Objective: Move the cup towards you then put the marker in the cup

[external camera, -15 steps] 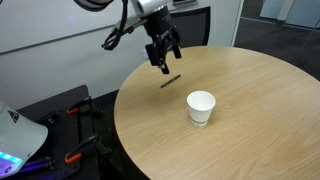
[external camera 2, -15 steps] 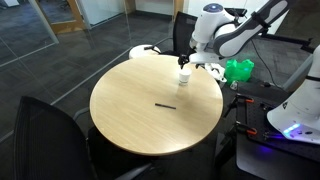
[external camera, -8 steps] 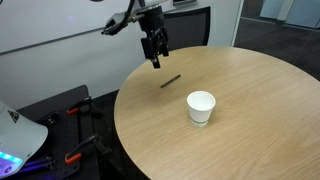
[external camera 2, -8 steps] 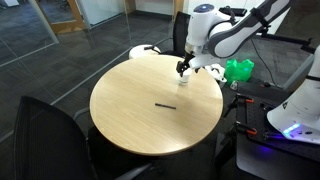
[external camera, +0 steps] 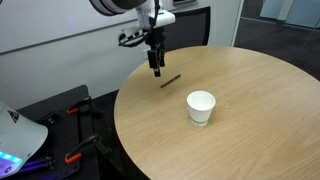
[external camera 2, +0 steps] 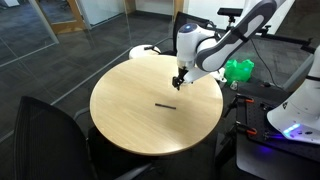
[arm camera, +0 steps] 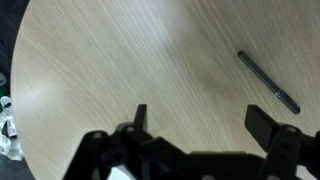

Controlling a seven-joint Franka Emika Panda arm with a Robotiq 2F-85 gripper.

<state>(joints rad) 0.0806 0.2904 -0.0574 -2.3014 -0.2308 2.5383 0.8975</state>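
The white cup (external camera: 201, 107) stands upright on the round wooden table (external camera: 250, 120), out toward the table's middle. The dark marker (external camera: 171, 80) lies flat on the table near the far-left edge; it also shows in the other exterior view (external camera 2: 165, 105) and in the wrist view (arm camera: 268, 83). My gripper (external camera: 155, 68) hangs open and empty well above the table, a little to the left of the marker and apart from it. In the wrist view its two fingers (arm camera: 203, 120) are spread over bare wood. In an exterior view the gripper (external camera 2: 178, 82) covers the cup.
A black chair (external camera 2: 45, 130) stands at the table's near side and another (external camera: 190, 25) behind it. A green object (external camera 2: 238, 70) sits beyond the table edge. A white machine (external camera: 15, 130) stands on a black bench at the left.
The gripper has turned at the wrist and come down closer to the table, ending just left of the marker. The cup and the marker have not moved.
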